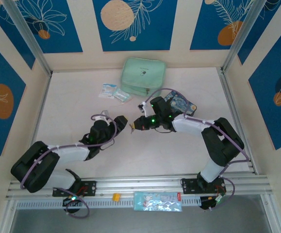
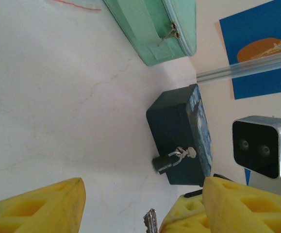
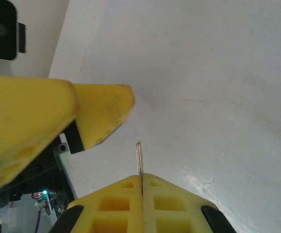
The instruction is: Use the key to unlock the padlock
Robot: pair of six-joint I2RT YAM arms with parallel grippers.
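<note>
— Near the middle of the tabletop [image 1: 82,97], how do the arms sit?
— Both are folded low and reach inward, so their tips almost meet. The right claw [image 3: 141,177] is clamped on the key [image 3: 139,156], whose thin blade pokes forward toward the left claw [image 2: 142,187]. That one's yellow fingers [image 2: 43,206] stand apart, empty.
— And the padlock?
— The padlock [image 2: 165,161] sits against the plain dark side of the blue tin [image 2: 176,121] (hanging or just leaning, I cannot tell), beyond both claws and apart from the key. A mint pouch [image 2: 150,29] lies farther back.
</note>
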